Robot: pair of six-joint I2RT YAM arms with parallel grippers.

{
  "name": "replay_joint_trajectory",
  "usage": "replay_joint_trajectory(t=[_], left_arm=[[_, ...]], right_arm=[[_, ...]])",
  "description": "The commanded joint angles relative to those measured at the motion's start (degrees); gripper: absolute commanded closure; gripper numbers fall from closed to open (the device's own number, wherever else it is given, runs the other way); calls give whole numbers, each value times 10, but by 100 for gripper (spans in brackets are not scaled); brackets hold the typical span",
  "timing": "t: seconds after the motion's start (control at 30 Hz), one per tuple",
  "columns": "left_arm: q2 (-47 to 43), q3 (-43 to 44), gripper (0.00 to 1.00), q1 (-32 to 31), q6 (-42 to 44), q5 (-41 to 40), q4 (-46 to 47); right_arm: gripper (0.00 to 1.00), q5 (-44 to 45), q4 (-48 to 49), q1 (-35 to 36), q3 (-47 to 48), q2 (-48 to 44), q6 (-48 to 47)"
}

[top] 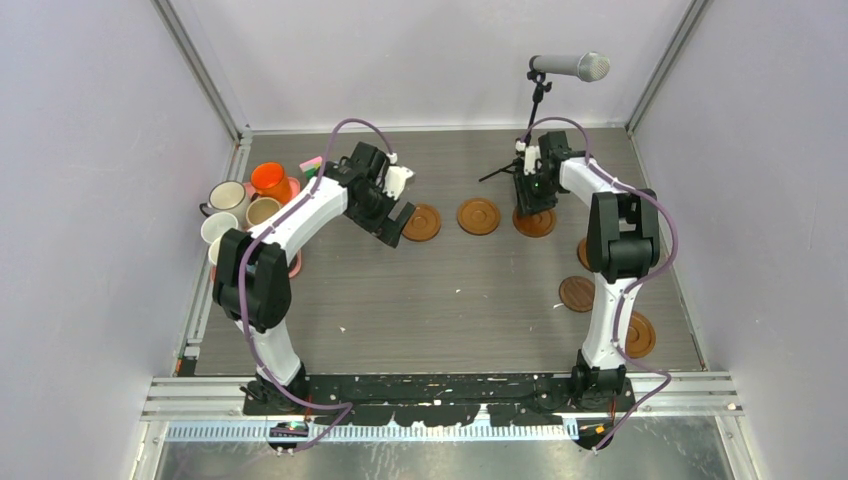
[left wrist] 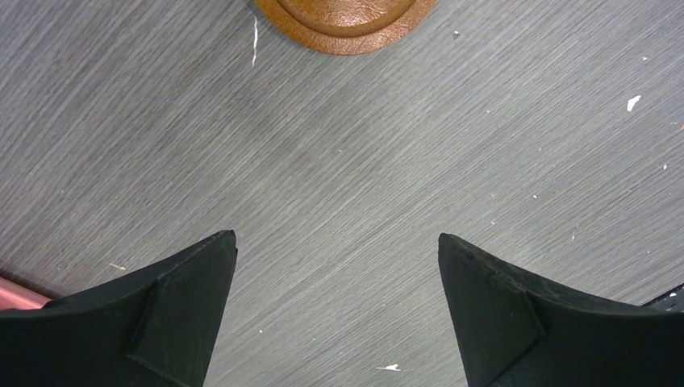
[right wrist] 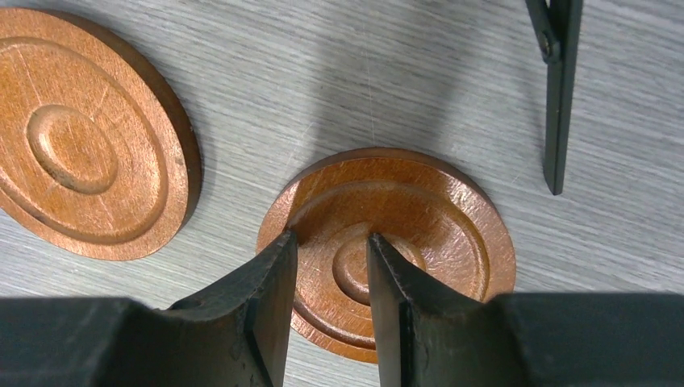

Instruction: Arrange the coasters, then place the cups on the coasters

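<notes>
Three brown coasters lie in a row across the middle: the left coaster [top: 421,222], the middle coaster [top: 479,216] and the right coaster [top: 535,222]. My right gripper [top: 533,205] hangs low over the right coaster [right wrist: 419,210]; its jaws [right wrist: 331,235] stand a narrow gap apart with nothing between them. The middle coaster [right wrist: 89,137] lies to its left. My left gripper [top: 398,228] is open over bare table [left wrist: 335,235], just short of the left coaster [left wrist: 347,20]. Cups crowd the far left: orange [top: 270,180], cream [top: 228,195], beige [top: 263,210], white [top: 217,228].
More coasters lie on the right: one [top: 577,294], another [top: 638,334] near the right arm's base, and one [top: 583,253] half hidden behind that arm. A microphone [top: 570,66] on a tripod stands behind the right gripper; its leg [right wrist: 556,97] is close. A pink tray [top: 294,262] lies under the cups.
</notes>
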Motion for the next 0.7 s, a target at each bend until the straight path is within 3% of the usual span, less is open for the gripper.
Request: replay_joint_trajectory(t=[0.0, 0.27, 0.47, 0.67], left_arm=[[-23, -5, 2, 3, 7, 10, -3], [-36, -7, 2, 3, 8, 21, -2], [-43, 4, 0, 3, 10, 29, -21], [-63, -10, 0, 3, 13, 35, -24]], right_arm=[[58, 23, -12, 4, 17, 16, 9], [51, -25, -68, -31, 7, -84, -5], [43, -78, -174, -103, -12, -158, -89], [41, -35, -213, -172, -61, -191, -157]])
